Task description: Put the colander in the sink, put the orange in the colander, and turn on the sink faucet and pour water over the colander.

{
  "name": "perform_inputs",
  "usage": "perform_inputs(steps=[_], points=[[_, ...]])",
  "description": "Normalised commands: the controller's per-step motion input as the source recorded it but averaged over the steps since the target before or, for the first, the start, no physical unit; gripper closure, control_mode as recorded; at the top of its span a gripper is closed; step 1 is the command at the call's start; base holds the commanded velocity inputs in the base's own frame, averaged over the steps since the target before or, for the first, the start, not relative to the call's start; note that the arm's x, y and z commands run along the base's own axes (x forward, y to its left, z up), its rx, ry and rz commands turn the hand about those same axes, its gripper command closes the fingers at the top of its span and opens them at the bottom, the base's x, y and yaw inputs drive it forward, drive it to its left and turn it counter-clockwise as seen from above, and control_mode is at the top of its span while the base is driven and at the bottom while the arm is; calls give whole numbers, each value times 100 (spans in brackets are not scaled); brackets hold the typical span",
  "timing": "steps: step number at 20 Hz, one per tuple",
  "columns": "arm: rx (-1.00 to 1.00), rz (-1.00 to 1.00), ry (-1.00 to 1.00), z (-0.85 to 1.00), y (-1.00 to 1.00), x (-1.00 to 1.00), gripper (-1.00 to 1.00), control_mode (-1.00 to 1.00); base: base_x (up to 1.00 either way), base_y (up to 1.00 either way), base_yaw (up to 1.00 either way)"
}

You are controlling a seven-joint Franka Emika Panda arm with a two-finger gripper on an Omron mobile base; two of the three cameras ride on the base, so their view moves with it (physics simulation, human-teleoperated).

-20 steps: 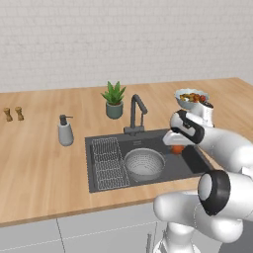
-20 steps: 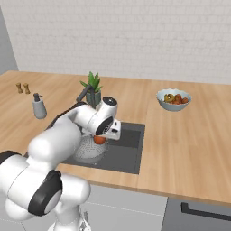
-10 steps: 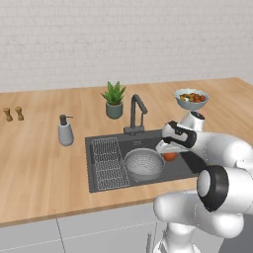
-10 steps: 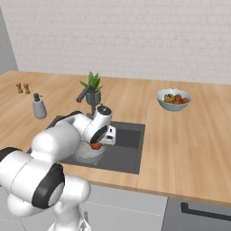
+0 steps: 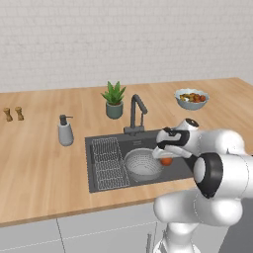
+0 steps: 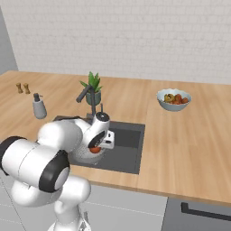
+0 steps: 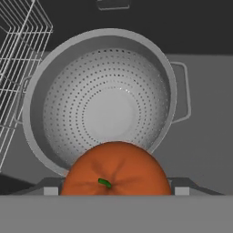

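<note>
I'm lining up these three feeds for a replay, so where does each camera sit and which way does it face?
Left base view: behind the arm's left, facing the sink; the arm rises at lower right, gripper holding the orange.
Right base view: behind its right, same sink; the arm rises at lower left.
Hand view: on the hand, looking down into the colander; the orange sits at the bottom.
All three share colander and orange.
</note>
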Motion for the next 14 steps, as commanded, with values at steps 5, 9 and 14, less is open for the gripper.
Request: perform_inputs(steps=[5, 9, 14], points=[[0, 0, 0, -11, 12, 7, 100, -100, 0, 0, 0], [0, 0, 0, -15, 6, 12, 100, -100, 0, 0, 0], [0, 0, -2, -23, 1, 10, 100, -100, 0, 0, 0]])
